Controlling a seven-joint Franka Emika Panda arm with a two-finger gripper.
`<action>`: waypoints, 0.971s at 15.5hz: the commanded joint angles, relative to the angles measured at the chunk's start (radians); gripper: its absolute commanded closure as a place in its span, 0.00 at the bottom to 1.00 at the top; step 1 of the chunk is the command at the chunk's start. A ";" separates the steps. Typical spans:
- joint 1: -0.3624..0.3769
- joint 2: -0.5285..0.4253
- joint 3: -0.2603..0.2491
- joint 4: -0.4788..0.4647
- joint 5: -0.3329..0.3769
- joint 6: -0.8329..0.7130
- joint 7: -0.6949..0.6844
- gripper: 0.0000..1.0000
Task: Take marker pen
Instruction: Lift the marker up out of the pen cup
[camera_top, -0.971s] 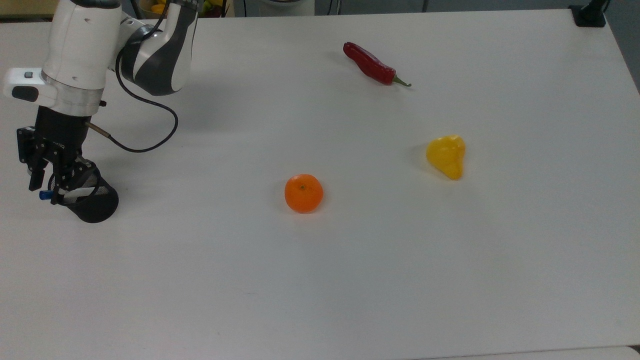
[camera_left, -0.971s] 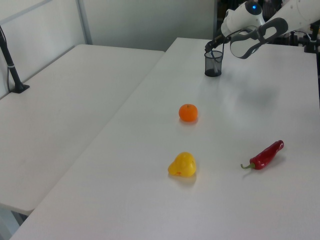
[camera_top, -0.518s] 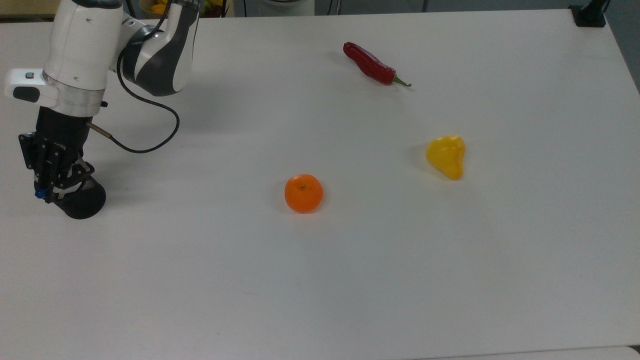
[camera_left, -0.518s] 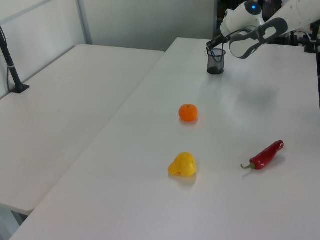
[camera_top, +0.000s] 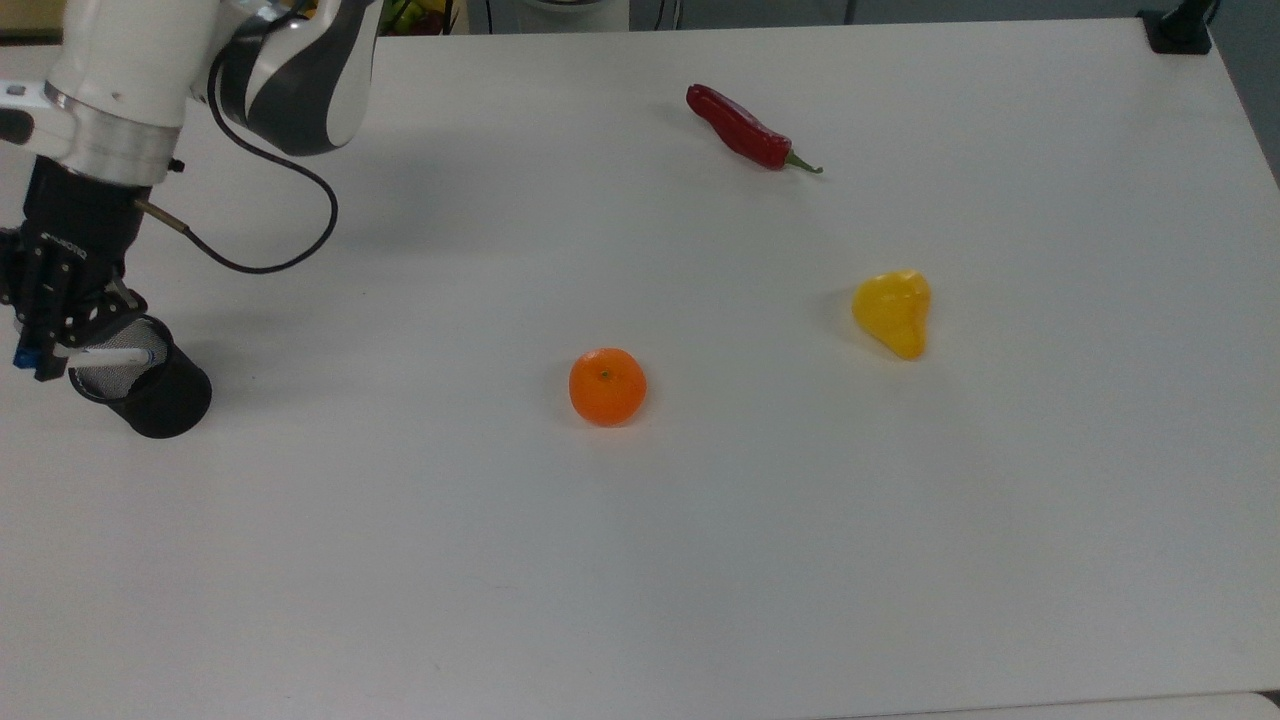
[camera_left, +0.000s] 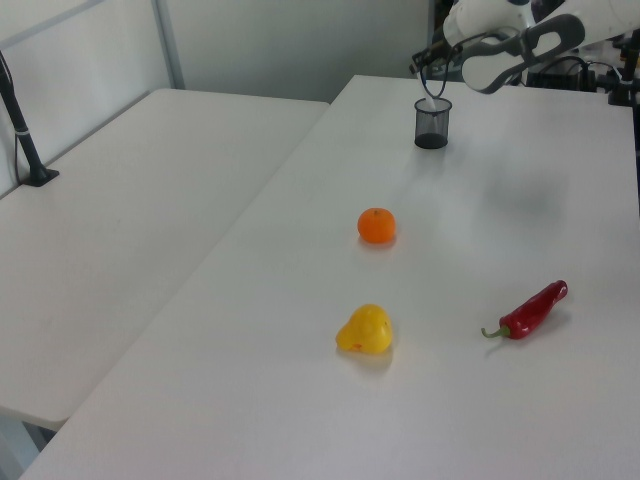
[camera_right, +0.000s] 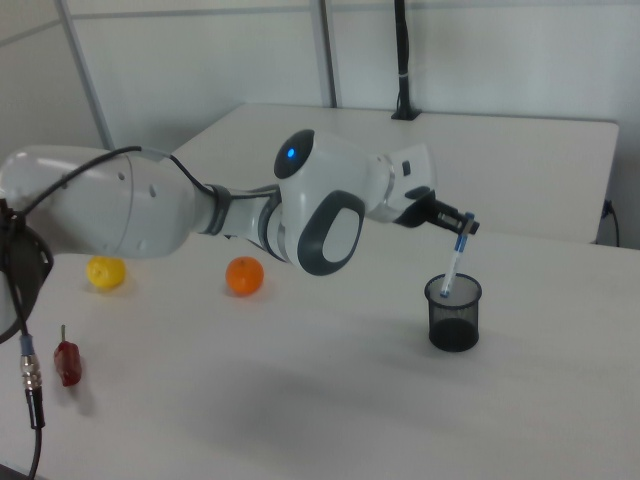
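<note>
The hand (camera_right: 463, 232) is clamped on the blue top of the marker pen (camera_right: 452, 266), whose lower end sits inside the black mesh cup (camera_right: 453, 313) at the desk's (camera_top: 700, 500) left edge in the top view. I'd lift straight up, so the pen clears the rim without tipping the cup.
</note>
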 joint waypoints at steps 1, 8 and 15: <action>0.012 -0.141 -0.001 -0.093 0.010 -0.001 0.011 1.00; 0.047 -0.276 0.005 -0.132 0.012 -0.066 0.031 1.00; 0.054 -0.385 0.114 -0.130 0.013 -0.353 0.032 1.00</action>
